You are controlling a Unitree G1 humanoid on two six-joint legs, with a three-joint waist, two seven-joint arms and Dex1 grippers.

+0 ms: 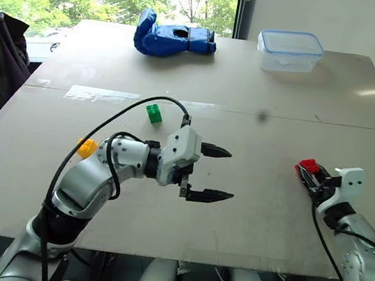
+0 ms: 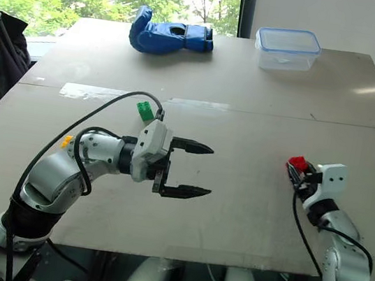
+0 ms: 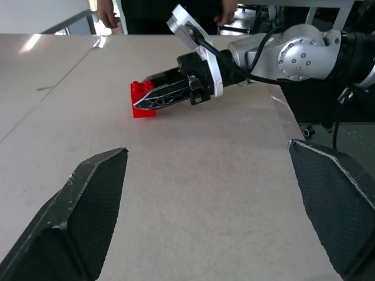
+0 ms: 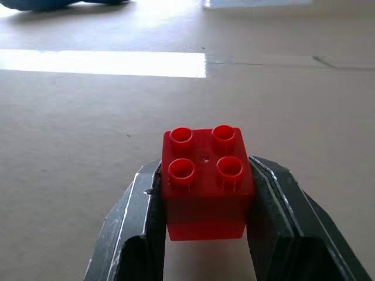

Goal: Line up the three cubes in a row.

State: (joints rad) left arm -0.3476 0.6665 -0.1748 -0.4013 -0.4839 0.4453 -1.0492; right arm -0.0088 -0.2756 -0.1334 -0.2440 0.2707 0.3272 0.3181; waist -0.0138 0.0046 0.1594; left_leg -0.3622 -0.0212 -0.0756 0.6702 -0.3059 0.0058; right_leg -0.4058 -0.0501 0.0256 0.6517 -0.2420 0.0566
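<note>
Right wrist view: right gripper [image 4: 205, 234] squeezes the red cube [image 4: 205, 181].
Left gripper [image 1: 212, 173] is wide apart. Slide red gently toward the green cube [image 1: 154, 113].

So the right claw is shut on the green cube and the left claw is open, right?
Not quite. The right claw is shut on the red cube, as the right wrist view shows; the green cube sits free on the table. The left claw is indeed open.
</note>
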